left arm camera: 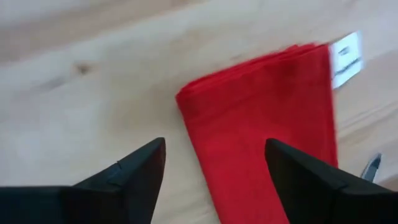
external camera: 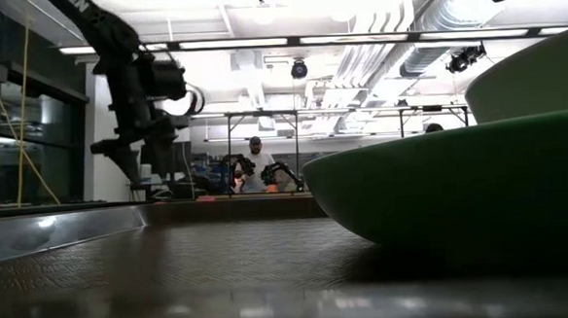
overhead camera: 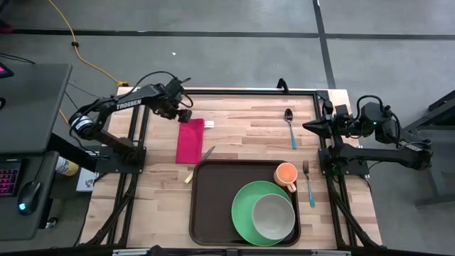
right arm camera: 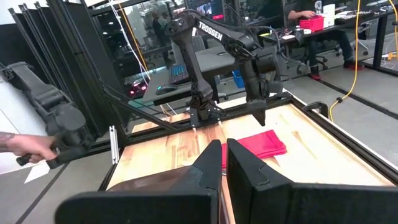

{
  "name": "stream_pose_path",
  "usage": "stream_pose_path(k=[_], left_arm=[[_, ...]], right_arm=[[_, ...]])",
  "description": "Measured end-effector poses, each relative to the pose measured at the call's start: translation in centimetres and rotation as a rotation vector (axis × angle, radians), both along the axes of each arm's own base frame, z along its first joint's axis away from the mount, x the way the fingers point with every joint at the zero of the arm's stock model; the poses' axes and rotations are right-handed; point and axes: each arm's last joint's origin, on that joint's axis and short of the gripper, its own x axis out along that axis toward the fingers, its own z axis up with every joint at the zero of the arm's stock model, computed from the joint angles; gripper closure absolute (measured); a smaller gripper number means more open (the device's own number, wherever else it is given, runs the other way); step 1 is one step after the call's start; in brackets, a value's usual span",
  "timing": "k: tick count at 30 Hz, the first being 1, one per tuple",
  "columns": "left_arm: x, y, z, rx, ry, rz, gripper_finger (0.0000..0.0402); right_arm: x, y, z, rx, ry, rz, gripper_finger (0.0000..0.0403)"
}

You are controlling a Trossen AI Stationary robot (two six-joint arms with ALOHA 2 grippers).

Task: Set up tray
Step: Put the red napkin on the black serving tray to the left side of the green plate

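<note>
While my left tool (left arm camera: 214, 180) hovers wide over the red napkin (left arm camera: 267, 124), I should descend squarely astride its near edge.

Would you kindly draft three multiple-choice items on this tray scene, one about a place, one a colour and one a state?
1. Where does the grey bowl sit?
A. On the green plate, on the tray
B. Beside the spoon
C. On the red napkin

2. What colour is the cup at the tray's corner?
A. Blue
B. Orange
C. White

3. How is the left pincer set?
A. Shut on the napkin
C. Shut on a fork
B. Open above the red napkin

Answers:
1 A: the high view shows the bowl on the plate, within the tray's rim.
2 B: the cup is plainly orange from above.
3 B: the left wrist view shows its fingers spread, with napkin and bare wood between them. The right pincer waits shut at the table's right edge.
</note>
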Motion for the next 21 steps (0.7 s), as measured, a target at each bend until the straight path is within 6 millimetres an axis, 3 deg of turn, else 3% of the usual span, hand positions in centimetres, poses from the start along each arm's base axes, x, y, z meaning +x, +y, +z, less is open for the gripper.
stream_pose_path(k=[5, 21], left_arm=[[-1.2, -0.4, -2.4, -0.061, -0.017, 0.061, 0.0107], [-0.5, 0.2, -4.5, -0.096, -0.021, 0.082, 0.0108]], right_arm=[[0.0, 0.0, 0.0, -0.007, 0.0, 0.001, 0.0402], [0.0, -0.1, 0.0, -0.013, 0.001, -0.047, 0.0402]])
